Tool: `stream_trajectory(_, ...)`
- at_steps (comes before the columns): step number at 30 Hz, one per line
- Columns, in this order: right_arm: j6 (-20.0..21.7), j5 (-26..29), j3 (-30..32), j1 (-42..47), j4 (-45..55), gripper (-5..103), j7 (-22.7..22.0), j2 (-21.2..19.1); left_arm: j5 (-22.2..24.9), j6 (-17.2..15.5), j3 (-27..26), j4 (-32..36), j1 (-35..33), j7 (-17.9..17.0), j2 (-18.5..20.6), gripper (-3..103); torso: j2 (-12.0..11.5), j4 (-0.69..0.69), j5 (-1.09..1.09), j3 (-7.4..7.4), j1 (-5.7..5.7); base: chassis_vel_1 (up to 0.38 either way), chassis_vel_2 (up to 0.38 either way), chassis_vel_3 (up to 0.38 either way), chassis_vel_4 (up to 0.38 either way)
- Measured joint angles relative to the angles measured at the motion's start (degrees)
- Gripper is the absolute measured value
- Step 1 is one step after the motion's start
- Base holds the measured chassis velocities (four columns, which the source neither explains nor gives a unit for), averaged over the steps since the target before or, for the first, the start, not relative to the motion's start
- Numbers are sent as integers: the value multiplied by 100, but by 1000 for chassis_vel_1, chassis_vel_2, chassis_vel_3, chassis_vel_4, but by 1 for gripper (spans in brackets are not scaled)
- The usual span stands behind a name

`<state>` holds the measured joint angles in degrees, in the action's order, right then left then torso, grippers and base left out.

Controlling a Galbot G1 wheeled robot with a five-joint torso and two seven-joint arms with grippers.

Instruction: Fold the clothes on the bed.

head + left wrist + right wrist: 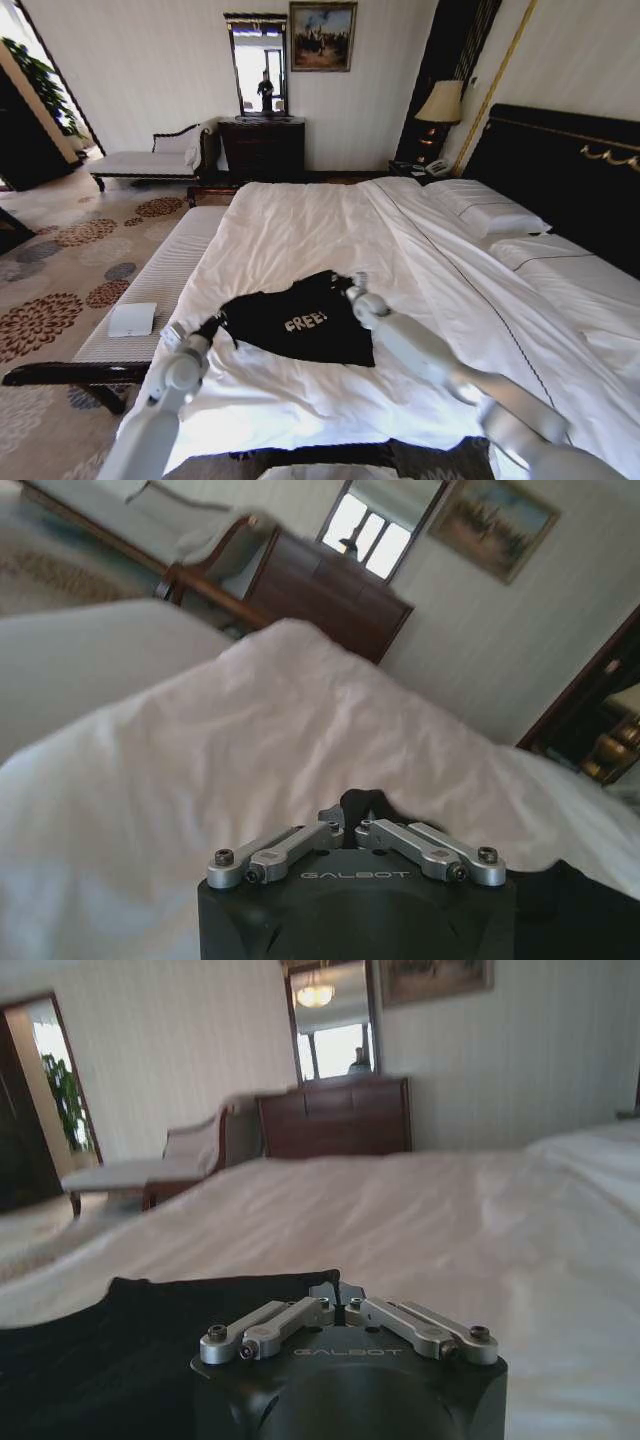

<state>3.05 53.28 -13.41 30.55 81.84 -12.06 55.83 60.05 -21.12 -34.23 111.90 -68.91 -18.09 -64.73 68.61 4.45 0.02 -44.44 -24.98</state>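
Both claws were at the T-shirt [300,320], one at each side. Left claw [212,326] sat at the garment's left edge, close to the side of the bed [420,300] by the bench; in the left wrist view its fingers [333,832] were drawn together with dark cloth bunched between the tips, judged a closed pinch on the fabric. Right claw [347,287] sat at the far right corner of the shirt; the right wrist view showed its fingers [322,1307] likewise closed at the black cloth's edge, apparently gripping it. The T-shirt lay on the white duvet in the near part of the bed, well short of the pillows [490,215], still crumpled and unfolded in a rough trapezoid with the "FREE!" lettering uppermost. Assessment: the shirt was being spread out between the claws with no fold made yet, and the outline remained uneven. Handling: the garment appeared light, limp and thin; it would sag between two hold points and drag the soft duvet if pulled flat. Holds are best taken at corners or hems, pinching all layers together, as a shallow pinch could shed the lower layer. The dark cloth gave no sign of being slippery.
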Motion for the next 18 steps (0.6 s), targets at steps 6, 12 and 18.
stream_trajectory(6, -287, 202, 814, 247, 1199, 0, -46, -564, 485, 22, -30, 198, 812, -49, 527, 0, 0, -3, -3, 0, 0, 0, 0, 0, 0)
stream_trajectory(12, -384, 679, 1281, 184, 2069, 0, -114, -856, 884, 48, 172, 374, 1619, -40, 1003, 0, 0, -3, -3, 0, -1, 0, 0, 0, 0)
stream_trajectory(18, -383, 1347, 1873, -52, 3049, 0, -175, -1404, 1891, 120, 629, 328, 3183, -67, 1966, 0, 0, -4, -1, 0, -1, 0, 0, 0, 0)
